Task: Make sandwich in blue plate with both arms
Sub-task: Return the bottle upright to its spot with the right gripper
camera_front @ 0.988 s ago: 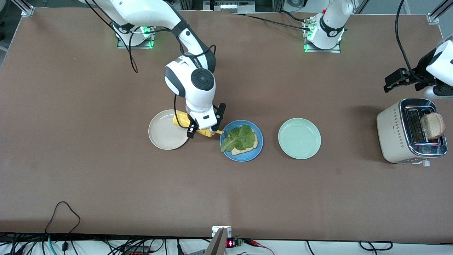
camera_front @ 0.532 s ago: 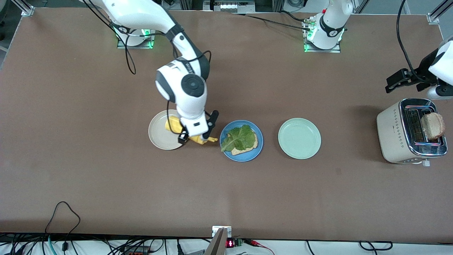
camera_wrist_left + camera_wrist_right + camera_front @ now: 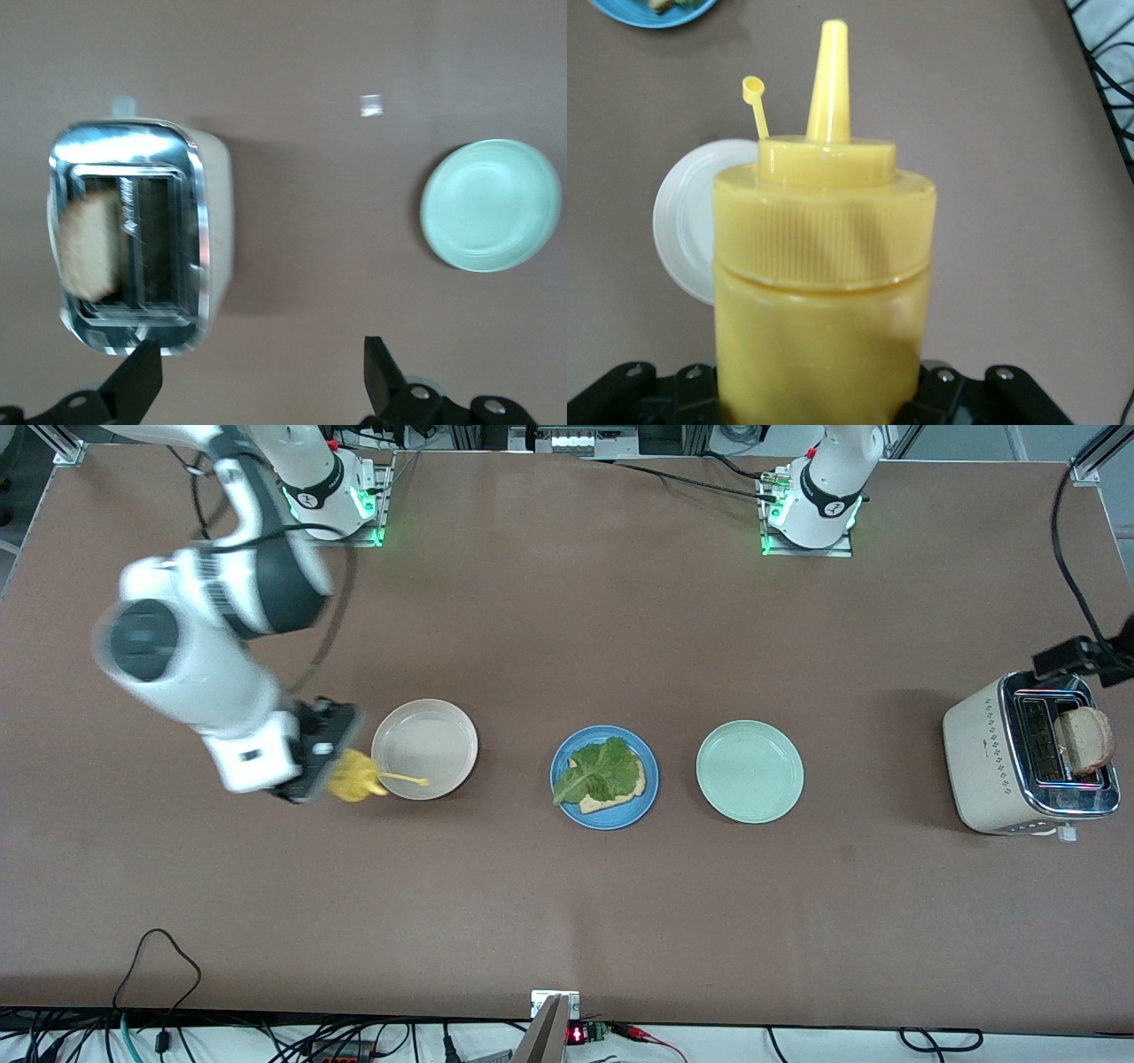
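Observation:
The blue plate [image 3: 622,818] holds one toast slice [image 3: 604,803] with a green lettuce leaf [image 3: 601,771] on top. A second toast slice [image 3: 1083,740] stands in the toaster slot and also shows in the left wrist view [image 3: 89,243]. My right gripper [image 3: 323,766] is shut on a yellow squeeze bottle [image 3: 354,779], nozzle pointing over the cream plate's edge. In the right wrist view the bottle [image 3: 824,292] fills my right gripper [image 3: 824,390]. My left gripper [image 3: 259,381] is open and empty over bare table beside the toaster; in the front view only part of it [image 3: 1076,657] shows.
The cream-white plate [image 3: 434,731] lies between the bottle and the blue plate, and shows in the right wrist view [image 3: 682,230]. A pale green plate [image 3: 749,771] lies toward the left arm's end. The toaster [image 3: 983,753] stands near that end's table edge.
My right arm swung the yellow bottle from beside the blue plate, past the cream plate, toward its own end of the table. My left gripper shifted farther toward the table's end by the toaster.

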